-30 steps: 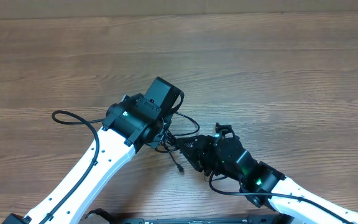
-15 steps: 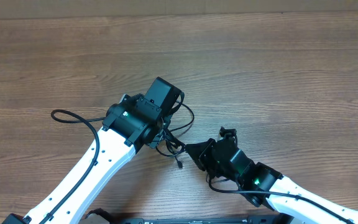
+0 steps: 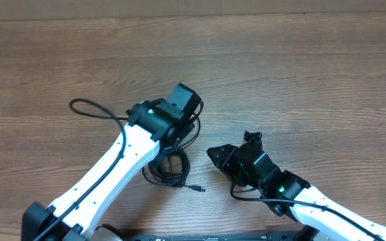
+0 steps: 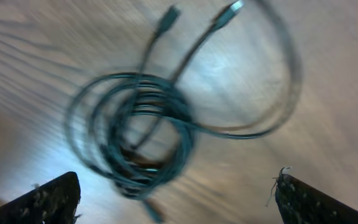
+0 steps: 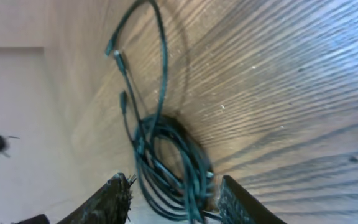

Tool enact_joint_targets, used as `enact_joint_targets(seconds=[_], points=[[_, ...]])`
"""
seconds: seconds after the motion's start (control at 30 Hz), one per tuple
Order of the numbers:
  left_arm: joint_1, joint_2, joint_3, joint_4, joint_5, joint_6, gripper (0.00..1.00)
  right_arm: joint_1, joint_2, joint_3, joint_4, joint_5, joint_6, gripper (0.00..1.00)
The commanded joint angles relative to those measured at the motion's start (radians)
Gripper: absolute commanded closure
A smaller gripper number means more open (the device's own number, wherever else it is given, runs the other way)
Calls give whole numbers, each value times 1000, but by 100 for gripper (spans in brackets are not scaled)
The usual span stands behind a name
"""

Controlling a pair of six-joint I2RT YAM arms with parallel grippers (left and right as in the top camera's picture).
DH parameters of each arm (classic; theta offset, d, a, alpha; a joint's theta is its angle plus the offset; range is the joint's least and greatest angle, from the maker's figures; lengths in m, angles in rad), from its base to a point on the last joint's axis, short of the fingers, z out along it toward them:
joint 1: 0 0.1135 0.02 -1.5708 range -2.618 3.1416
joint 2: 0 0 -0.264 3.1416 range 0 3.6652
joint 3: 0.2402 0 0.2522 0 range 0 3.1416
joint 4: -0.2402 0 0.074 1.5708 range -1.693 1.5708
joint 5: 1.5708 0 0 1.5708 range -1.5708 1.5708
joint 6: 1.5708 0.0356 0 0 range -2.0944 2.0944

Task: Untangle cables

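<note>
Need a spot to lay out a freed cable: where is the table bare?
Bare: the far half of the table, beyond the left arm and right arm. Crowded: the near middle, where the cables lie between them.

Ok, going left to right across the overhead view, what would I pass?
Thick black cable loop on the left arm → coiled bundle of thin black cables → small plug end of that bundle → black right gripper, jaws apart → white right arm link.

Just beyond parted jaws, dark cables (image 5: 166,165) coiled on the wood-grain worktop (image 5: 278,74), plug ends trailing away.
</note>
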Motion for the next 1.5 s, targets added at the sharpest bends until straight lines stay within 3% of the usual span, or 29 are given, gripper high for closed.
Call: enact_joint_targets(seconds=[0.0, 0.23, 0.37, 0.43, 0.53, 0.63, 0.73, 0.93, 1.17, 1.47], points=[[5, 43, 8, -65, 6, 171, 7, -3, 3, 9, -32, -7, -36, 54], [13, 94, -33, -208, 11, 179, 26, -3, 3, 9, -175, 5, -39, 52], [32, 92, -140, -142, 42, 191, 23, -3, 3, 9, -275, 39, -39, 52], [37, 92, -228, 3, 107, 261, 26, -3, 3, 9, -317, 58, -39, 52], [37, 92, -303, 132, 160, 324, 51, -3, 3, 9, -359, 88, -39, 51], [38, 92, -342, 155, 127, 320, 62, -3, 3, 9, -401, 119, -39, 50], [38, 92, -347, 152, 90, 316, 59, -3, 3, 9, -434, 148, -40, 49], [38, 92, -338, 139, 24, 354, 41, -3, 3, 9, -452, 173, -40, 45], [39, 92, -341, 92, -52, 296, 37, -3, 3, 9, -454, 173, -39, 43], [37, 93, -368, 204, -32, 286, 32, -3, 3, 9, -454, 172, -39, 43]])
